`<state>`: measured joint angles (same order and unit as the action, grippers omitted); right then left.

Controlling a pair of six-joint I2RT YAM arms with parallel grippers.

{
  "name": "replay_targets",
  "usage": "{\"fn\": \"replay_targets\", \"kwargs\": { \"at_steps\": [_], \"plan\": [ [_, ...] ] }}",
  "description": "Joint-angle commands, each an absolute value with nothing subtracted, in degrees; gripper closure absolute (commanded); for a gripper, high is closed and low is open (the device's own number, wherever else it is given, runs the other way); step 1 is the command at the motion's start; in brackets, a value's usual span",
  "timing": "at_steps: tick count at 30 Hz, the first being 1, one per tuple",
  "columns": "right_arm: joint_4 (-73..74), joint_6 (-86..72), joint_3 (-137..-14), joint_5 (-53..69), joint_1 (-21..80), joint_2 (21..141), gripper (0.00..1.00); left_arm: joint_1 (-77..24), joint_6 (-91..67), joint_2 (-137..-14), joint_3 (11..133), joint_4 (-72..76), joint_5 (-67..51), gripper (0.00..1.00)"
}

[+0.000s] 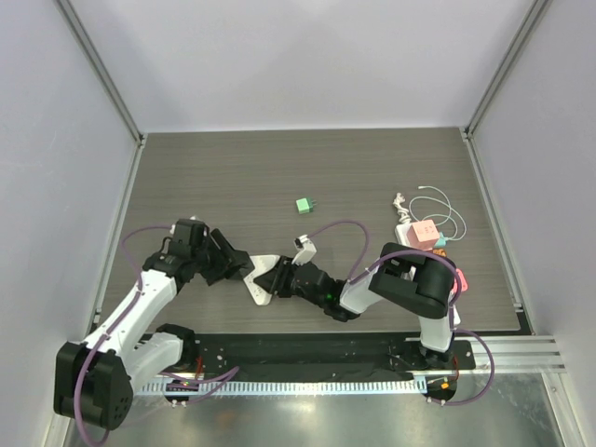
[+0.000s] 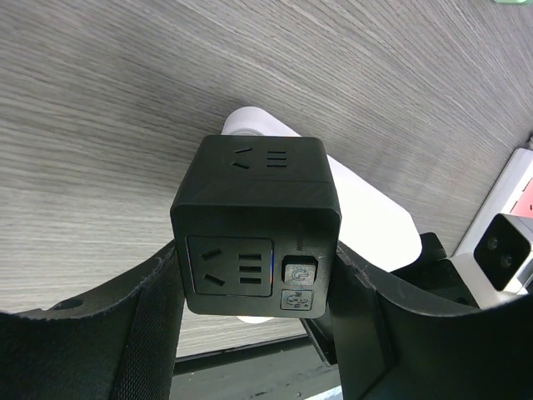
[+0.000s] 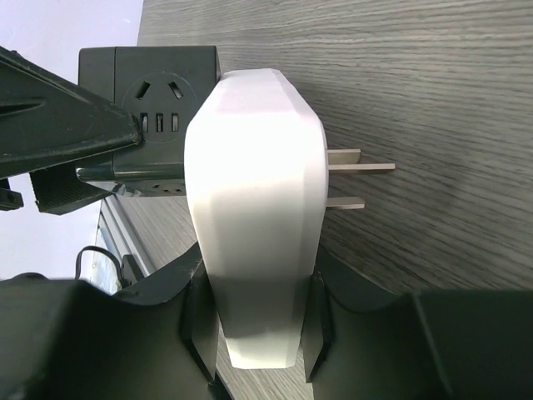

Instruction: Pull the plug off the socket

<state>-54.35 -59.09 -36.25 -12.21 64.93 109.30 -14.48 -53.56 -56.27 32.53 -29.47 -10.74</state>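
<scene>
My left gripper (image 2: 254, 302) is shut on a black cube socket (image 2: 254, 217), one finger pressed to each side; its front and top outlets show bare. The same socket (image 3: 158, 108) sits at the upper left of the right wrist view. My right gripper (image 3: 254, 333) is shut on the white plug (image 3: 254, 208), whose three metal prongs (image 3: 358, 167) stick out free to the right above the table, apart from the socket. From above, the plug (image 1: 262, 281) lies between the left gripper (image 1: 233, 265) and the right gripper (image 1: 279, 277), near the table's front edge.
A small green adapter (image 1: 304, 205) lies mid-table. At the right stand a white power strip (image 1: 406, 229) with pink and teal plugs in it and a coiled white cable (image 1: 438, 200). Metal rails border both sides of the table.
</scene>
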Motion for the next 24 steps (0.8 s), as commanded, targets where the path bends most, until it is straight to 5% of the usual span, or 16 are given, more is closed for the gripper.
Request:
{"fn": "replay_targets", "kwargs": {
  "at_steps": [1, 24],
  "plan": [
    [-51.25, -57.83, -38.67, -14.41, 64.69, 110.39, 0.99, -14.85, -52.74, -53.18, 36.12, -31.11, -14.86, 1.00],
    [-15.12, -56.86, -47.11, -22.59, 63.72, 103.45, 0.99, -14.85, -54.76, -47.99, 38.83, -29.17, -21.97, 1.00]
  ]
}}
